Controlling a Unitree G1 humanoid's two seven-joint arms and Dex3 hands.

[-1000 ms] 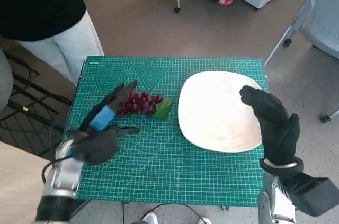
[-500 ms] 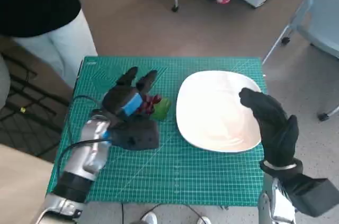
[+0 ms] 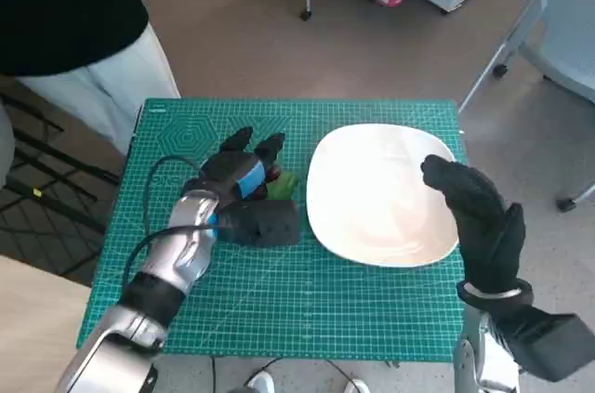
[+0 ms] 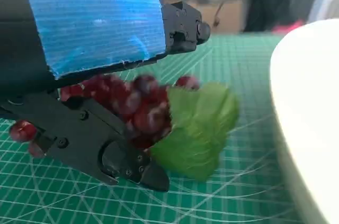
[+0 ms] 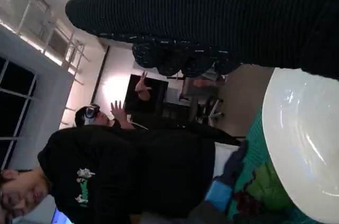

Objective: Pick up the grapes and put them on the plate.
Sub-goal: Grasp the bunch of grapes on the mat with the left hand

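Left of centre, left hand (image 3: 237, 179) fingers straddle the grapes (image 4: 135, 105), maybe not gripping yet. Soft, squishy, so cradle them underneath. Right hand (image 3: 479, 216) holds nothing.

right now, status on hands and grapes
Left hand over the grapes, fingers around them, not lifted. Right hand open at the plate edge. Grapes on the mat beside the plate.

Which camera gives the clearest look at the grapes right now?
The left wrist view: the grapes and their leaf fill it close up. The head view mostly hides them under the left hand; the right wrist view shows a small dark-red patch.
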